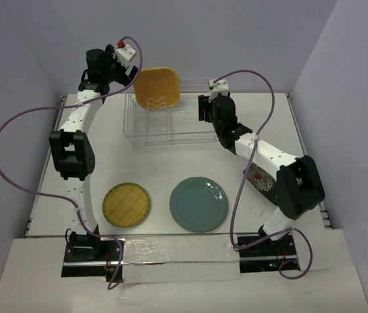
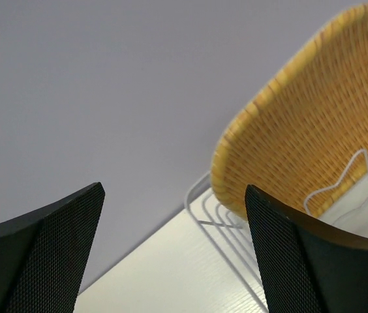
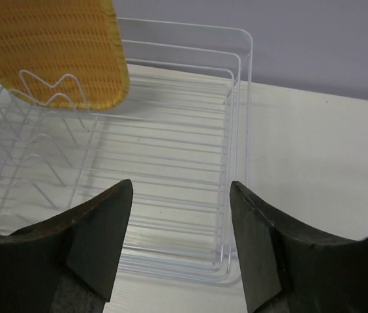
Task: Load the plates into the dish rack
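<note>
Your left claw (image 2: 174,189) gaped wide, gripping nothing; your right claw (image 3: 181,186) stood parted, also empty. The orange-tan woven rounded-square plate (image 1: 157,89) stood upright among the wavy dividers of the thin white wire dish rack (image 1: 171,132), at twelve o'clock on the surface (image 1: 164,166).

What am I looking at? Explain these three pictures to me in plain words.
Two robot arms are bolted at the near edge of a white table. The wide picture comes from a camera above and behind them; the other two come from a camera on each wrist. The left gripper and right gripper are both open and hold nothing. An orange-tan plate stands on edge in the wire dish rack. A yellow plate and a teal plate lie flat on the table; a dark floral plate is partly hidden under the right arm.
</note>
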